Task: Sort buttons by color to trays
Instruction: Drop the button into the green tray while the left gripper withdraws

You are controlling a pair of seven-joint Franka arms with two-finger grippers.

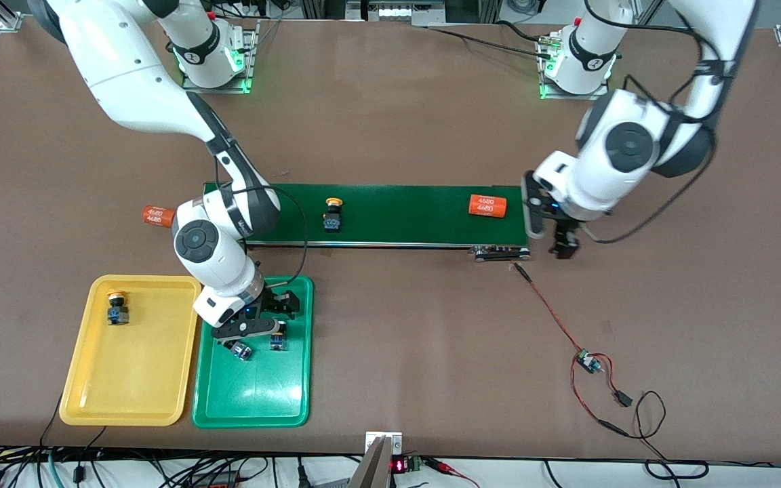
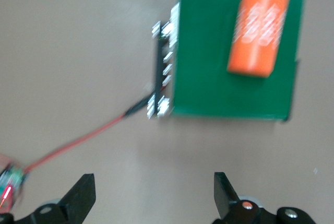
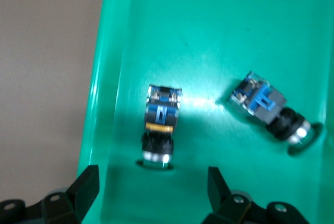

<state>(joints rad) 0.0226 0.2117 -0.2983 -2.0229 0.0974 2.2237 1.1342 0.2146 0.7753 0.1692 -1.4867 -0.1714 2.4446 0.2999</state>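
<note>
Yellow-capped button (image 1: 333, 213) is left on the conveyor belt (image 1: 397, 213), nearer to the emptied, spread right gripper (image 1: 255, 325) over the green tray (image 1: 295, 407) than to the spread left gripper (image 1: 563, 247).

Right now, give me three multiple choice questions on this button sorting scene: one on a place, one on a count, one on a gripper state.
1. Where is the yellow-capped button not yet in a tray?
A. on the conveyor belt
B. in the green tray
C. on the bare table

2. How many buttons lie in the green tray?
A. none
B. two
C. four

3. The right gripper over the green tray is:
A. shut on a button
B. open
C. out of view

Answers: 1 A, it stands on the belt. 2 B, the right wrist view shows two. 3 B, its fingers stand apart, holding nothing.
</note>
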